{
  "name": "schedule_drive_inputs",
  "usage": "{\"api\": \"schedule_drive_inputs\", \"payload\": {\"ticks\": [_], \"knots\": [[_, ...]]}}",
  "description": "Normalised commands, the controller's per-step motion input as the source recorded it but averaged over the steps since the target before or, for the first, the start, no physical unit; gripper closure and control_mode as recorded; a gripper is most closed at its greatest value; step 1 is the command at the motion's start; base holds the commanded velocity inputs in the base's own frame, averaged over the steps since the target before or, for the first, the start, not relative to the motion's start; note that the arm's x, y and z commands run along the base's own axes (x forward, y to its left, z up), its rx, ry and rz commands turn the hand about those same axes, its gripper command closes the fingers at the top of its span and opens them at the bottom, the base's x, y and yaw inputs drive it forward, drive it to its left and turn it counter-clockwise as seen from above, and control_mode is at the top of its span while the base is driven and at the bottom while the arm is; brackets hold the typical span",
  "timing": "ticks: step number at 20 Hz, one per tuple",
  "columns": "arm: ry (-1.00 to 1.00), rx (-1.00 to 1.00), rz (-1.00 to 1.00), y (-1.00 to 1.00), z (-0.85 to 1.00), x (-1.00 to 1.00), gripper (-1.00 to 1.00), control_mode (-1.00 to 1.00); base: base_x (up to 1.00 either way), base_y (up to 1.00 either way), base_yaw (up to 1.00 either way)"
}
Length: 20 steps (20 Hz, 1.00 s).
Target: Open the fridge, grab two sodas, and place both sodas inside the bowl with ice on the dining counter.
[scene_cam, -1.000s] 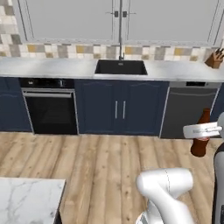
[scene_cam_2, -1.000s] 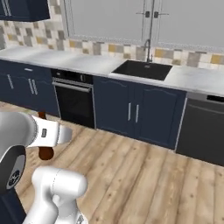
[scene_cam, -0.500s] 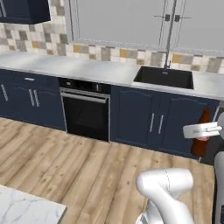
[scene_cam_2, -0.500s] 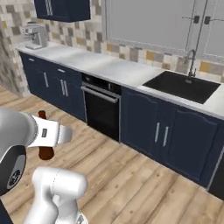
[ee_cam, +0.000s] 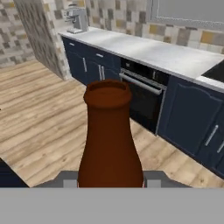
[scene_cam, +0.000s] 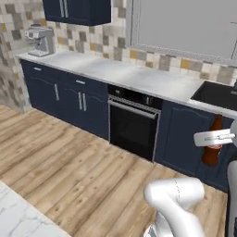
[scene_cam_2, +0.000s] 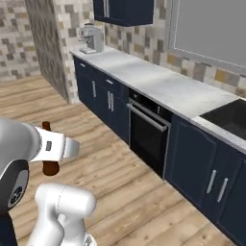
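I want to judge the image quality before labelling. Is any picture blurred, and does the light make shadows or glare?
Hand view: the brown soda bottle looms large and soft-edged, held in the gripper. Left base view: flat even light, no glare on the counter. Right base view: the oven looks slightly soft, with no hard shadows on the floor.

counter (scene_cam: 134, 76): grey-white | on it: coffee machine (scene_cam: 39, 40), far end

Base views from behind, sharing the oven (scene_cam: 134, 127); hand view apparently just over the bottle (ee_cam: 110, 140).
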Motion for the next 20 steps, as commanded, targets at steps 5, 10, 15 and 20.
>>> {"api": "schedule_drive_inputs", "payload": {"ticks": [5,10,15,20], "knots": [[0.0,0.0,0.0,0.0,0.0,0.0,1.0,1.0,0.85,-0.02,0.48],[0.0,0.0,0.0,0.0,0.0,0.0,1.0,1.0,0.88,-0.07,0.49],[0.0,0.0,0.0,0.0,0.0,0.0,1.0,1.0,0.96,-0.09,0.47],[0.0,0.0,0.0,0.0,0.0,0.0,1.0,1.0,1.0,-0.16,0.43]]}}
